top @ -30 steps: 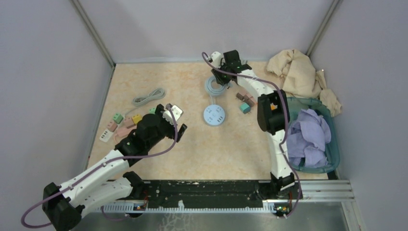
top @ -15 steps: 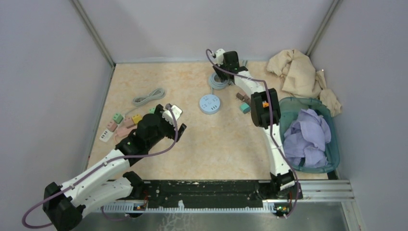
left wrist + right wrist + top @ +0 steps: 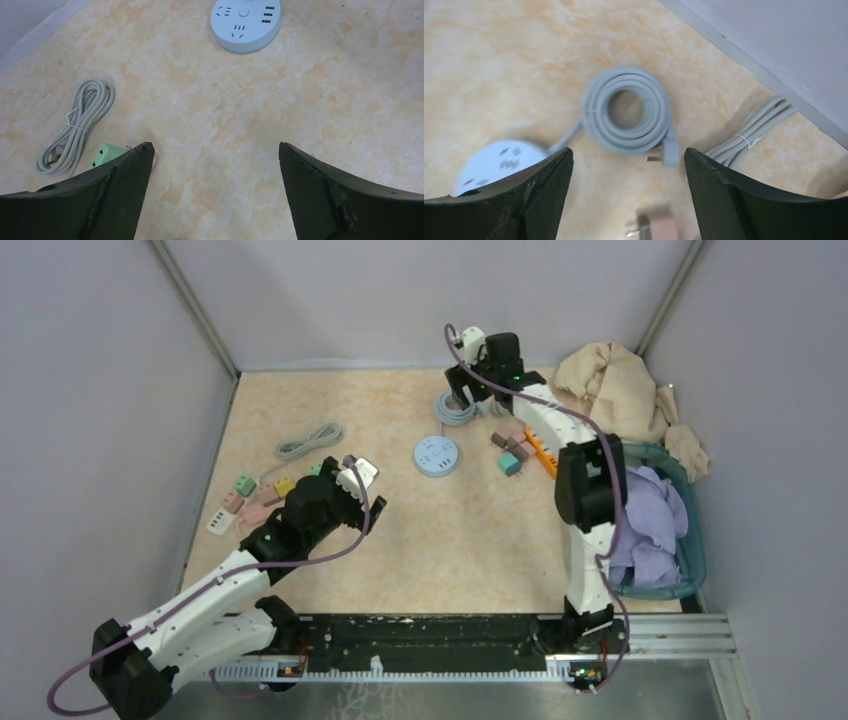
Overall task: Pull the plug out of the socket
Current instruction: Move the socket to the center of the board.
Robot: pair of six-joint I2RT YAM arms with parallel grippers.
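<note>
The round pale-blue socket [image 3: 437,455] lies flat on the table, and its face [image 3: 245,20] shows only bare holes. Its grey cord is coiled [image 3: 626,115] just beyond it, with the cord's own plug end [image 3: 669,150] on the table. My right gripper [image 3: 470,395] hangs open over that coil [image 3: 455,408]. In the right wrist view a blurred pinkish-brown plug [image 3: 661,227] shows between the fingers at the bottom edge, gripped by neither. My left gripper [image 3: 372,490] is open and empty [image 3: 215,145], well short of the socket.
Brown, pink and teal plugs [image 3: 510,450] and an orange piece [image 3: 540,450] lie right of the socket. Several coloured plugs [image 3: 245,490] and a tied grey cable [image 3: 310,440] lie at left. A teal laundry basket [image 3: 690,560] and beige cloth [image 3: 620,390] fill the right side.
My right gripper has gone from shut to open and its arm has swung right. The socket slid toward the far left, closer to the coil. The left arm has not moved.
</note>
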